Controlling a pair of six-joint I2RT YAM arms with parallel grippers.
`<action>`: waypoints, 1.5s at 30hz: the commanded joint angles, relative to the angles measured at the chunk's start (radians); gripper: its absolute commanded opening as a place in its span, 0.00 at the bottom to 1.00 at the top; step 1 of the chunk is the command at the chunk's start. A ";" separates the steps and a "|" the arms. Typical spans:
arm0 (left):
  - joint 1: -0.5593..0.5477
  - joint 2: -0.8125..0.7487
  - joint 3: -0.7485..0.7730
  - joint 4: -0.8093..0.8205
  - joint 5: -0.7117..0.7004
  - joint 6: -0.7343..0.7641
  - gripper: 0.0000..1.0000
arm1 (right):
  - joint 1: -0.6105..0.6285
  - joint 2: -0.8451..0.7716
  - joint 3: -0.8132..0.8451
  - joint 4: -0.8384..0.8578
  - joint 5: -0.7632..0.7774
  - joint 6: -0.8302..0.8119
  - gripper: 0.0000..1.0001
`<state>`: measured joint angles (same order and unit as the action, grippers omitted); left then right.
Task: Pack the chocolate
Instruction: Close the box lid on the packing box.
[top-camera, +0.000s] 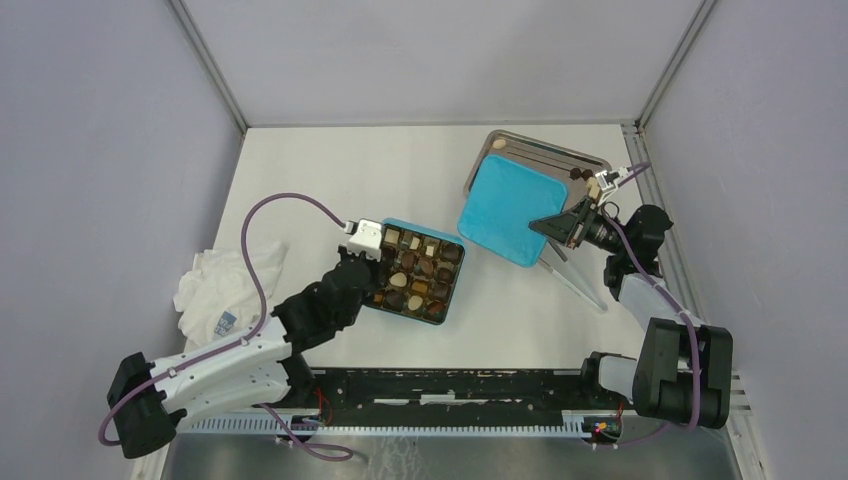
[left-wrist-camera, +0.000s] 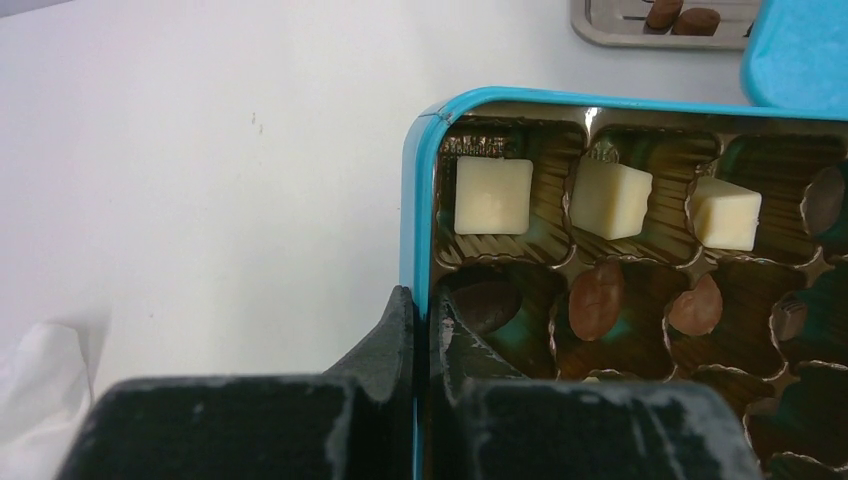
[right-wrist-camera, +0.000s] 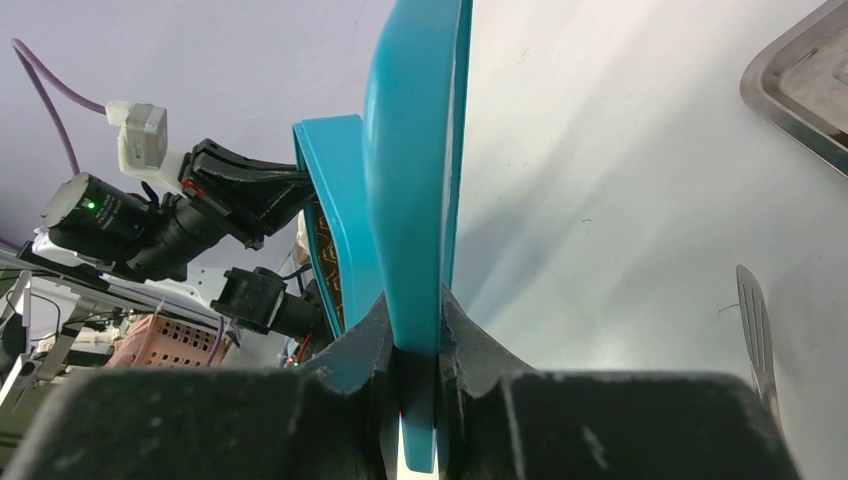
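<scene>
The chocolate (top-camera: 420, 272) sits mostly in the cells of the box (top-camera: 402, 222), left of table centre. The left wrist view shows three cream cubes along the far row and brown pieces in the row nearer the camera. Two brown pieces (top-camera: 580, 173) and at least two pale pieces (top-camera: 497, 143) lie on the tray (top-camera: 530, 145) at far right, well apart from the box.

The left gripper (left-wrist-camera: 422, 320) is closed on the box's left wall, one finger outside the rim and one inside, beside a dark piece. The right gripper (right-wrist-camera: 415, 345) is clamped on the edge of the lid (top-camera: 505, 215), which hangs between box and tray and overlaps the tray's near-left part in the overhead view.

Key relation: the lid lies to the right of the box and a little farther from the bases. The right arm is the nearer one to the tray pieces, yet it is occupied with the lid. Lid and box are both square, with no long axis. From above, the lid is turned further from the table's edges than the box, so closing would probably call for a leftward, nearward carry plus a twist to line up the corners.

The tweezers (top-camera: 572, 278) lie on the table beside the lid's near edge. Whether every cell is filled cannot be told.
</scene>
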<state>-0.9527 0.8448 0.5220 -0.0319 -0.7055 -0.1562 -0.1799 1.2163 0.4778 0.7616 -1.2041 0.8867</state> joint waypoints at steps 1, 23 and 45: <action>-0.007 -0.039 0.035 0.122 -0.046 -0.013 0.02 | -0.007 -0.007 0.030 0.005 0.001 -0.046 0.00; 0.335 0.609 0.380 -0.217 0.544 -0.500 0.02 | -0.017 -0.015 0.038 -0.042 0.011 -0.094 0.00; 0.334 0.441 0.339 -0.273 0.560 -0.435 0.70 | 0.026 -0.012 0.016 0.041 0.003 -0.034 0.00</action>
<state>-0.6174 1.4658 0.9119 -0.3191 -0.1459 -0.6315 -0.1677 1.2167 0.4782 0.7189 -1.1896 0.8322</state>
